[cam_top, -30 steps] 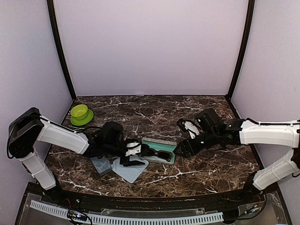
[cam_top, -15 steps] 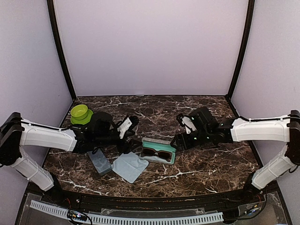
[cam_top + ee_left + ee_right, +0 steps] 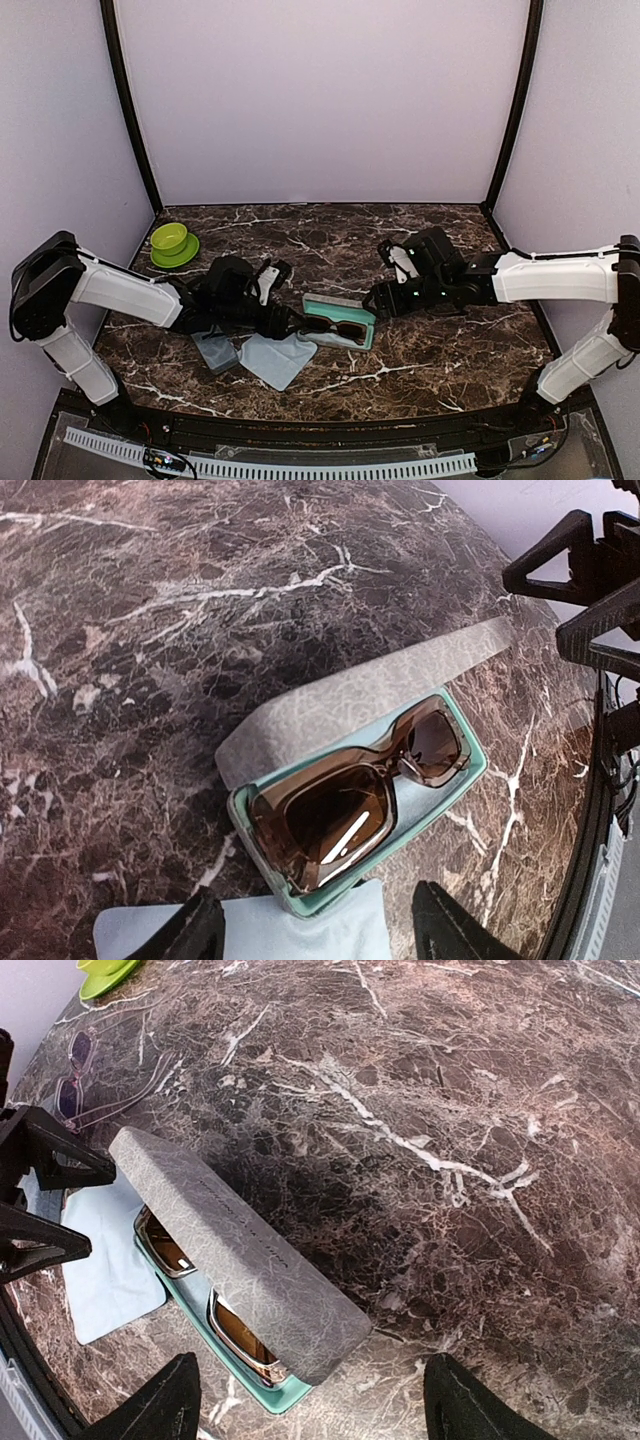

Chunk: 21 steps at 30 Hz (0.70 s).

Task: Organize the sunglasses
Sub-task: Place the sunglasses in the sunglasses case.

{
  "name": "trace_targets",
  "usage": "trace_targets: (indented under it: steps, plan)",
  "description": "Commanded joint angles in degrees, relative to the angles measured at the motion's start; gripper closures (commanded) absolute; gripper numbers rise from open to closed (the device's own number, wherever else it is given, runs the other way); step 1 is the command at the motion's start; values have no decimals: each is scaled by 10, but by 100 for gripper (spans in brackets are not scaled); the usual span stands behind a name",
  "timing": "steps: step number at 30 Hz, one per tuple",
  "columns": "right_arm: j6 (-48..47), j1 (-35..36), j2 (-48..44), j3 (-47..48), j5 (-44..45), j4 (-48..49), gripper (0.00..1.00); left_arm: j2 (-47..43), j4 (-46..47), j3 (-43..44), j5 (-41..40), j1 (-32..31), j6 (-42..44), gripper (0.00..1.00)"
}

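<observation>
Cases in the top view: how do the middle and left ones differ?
The middle case is open, lid raised, teal lining showing; the left case is shut, only grey showing. The middle case holds brown sunglasses; what the left case holds cannot be seen. The middle case lies right of the pale cloth, the left case left of it. Both are grey and rectangular.

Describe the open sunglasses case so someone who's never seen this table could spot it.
On the dark marble table, look mid-table, just right of the pale blue cloth. Unlike the closed grey case further left, the open case has its lid up, showing teal lining and brown sunglasses inside.
</observation>
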Motion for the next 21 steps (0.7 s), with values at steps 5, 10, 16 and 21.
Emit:
trace_targets:
  steps: [5,10,16,21]
  plan:
    - [5,-5,-13,-12,3,23,23,33,25,10,49,1,-71,35]
    - [3,-5,-10,-14,1,24,23,44,20,20,61,1,-73,35]
    - [3,-5,-10,-16,0,23,23,54,17,32,69,-5,-72,37]
    - [2,-5,-11,-18,-1,22,23,62,9,42,72,-6,-66,37]
